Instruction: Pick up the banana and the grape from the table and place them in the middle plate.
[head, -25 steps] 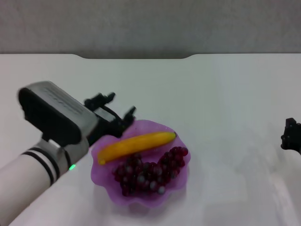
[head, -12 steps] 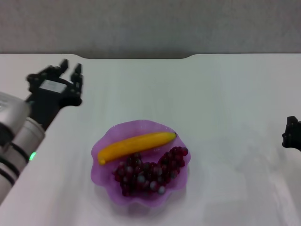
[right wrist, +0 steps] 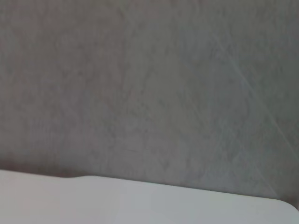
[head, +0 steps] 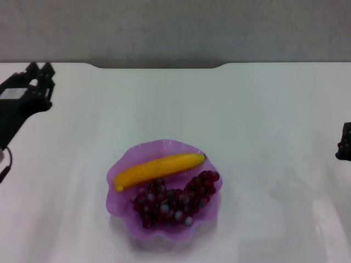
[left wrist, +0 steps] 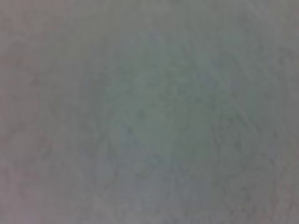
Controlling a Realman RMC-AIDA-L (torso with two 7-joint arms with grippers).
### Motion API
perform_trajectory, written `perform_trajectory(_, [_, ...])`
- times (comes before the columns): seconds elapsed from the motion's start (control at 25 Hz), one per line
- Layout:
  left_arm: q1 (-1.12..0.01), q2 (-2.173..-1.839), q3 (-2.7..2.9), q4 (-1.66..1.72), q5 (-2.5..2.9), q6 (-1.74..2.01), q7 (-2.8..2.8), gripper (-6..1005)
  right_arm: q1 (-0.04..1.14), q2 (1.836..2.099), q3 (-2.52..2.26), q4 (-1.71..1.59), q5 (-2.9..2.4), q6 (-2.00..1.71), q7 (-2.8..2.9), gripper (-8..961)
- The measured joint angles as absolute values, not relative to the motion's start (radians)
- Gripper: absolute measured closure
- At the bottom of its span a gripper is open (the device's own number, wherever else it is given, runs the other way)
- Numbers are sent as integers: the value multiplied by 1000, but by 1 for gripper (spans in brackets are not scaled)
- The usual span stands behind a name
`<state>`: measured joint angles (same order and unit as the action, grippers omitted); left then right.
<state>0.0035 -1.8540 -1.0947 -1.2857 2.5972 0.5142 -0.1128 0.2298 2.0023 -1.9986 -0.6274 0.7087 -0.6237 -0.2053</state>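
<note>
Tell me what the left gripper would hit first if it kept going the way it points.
Probably nothing on the table: the left gripper points away toward the grey wall, which fills its wrist view; depth is unclear.

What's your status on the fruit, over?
Left gripper at table's far left edge, empty. Right gripper parked at right edge. Banana and grape both in middle plate. Nothing in the way.

Bare table (head: 263, 120) all round — plate (head: 123, 164) midway
</note>
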Motion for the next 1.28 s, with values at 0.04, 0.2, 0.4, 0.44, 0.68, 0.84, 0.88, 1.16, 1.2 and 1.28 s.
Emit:
perform_trajectory(0.04, [10,-1842,-1102,-1282,2602,513,-160,728,230,2002,-1999,-627,709,-624,-205,945])
perform_trajectory(0.2, [41,-1830,-1122,-1284,2621,537,-211,728,205,2000,-1986,-678,706,-628,-183,945])
perform_trajectory(0.4, [72,-1847,-1162,-1277,2653,548,-233,728,180,2000,-1944,-724,702,-613,-189,945])
perform_trajectory(0.44, [74,-1850,-1168,-1272,2656,548,-238,728,176,2001,-1927,-730,703,-600,-188,945])
perform_trajectory(0.68, [74,-1870,-1196,-1201,2664,553,-290,728,118,2001,-1797,-830,700,-450,-190,944])
perform_trajectory(0.84, [75,-1881,-1201,-1139,2665,581,-309,728,90,2000,-1748,-872,700,-373,-203,943])
perform_trajectory(0.88, [75,-1883,-1201,-1129,2665,592,-314,728,84,2000,-1738,-885,700,-349,-215,943])
perform_trajectory(1.16, [83,-1883,-1205,-1080,2665,650,-363,728,-10,2004,-1725,-1111,699,-301,-388,942])
perform_trajectory(1.2, [83,-1883,-1206,-1072,2665,656,-367,728,-20,2005,-1725,-1138,699,-300,-402,942])
perform_trajectory(1.28, [83,-1884,-1206,-1060,2665,670,-369,728,-32,2005,-1725,-1182,699,-298,-416,942])
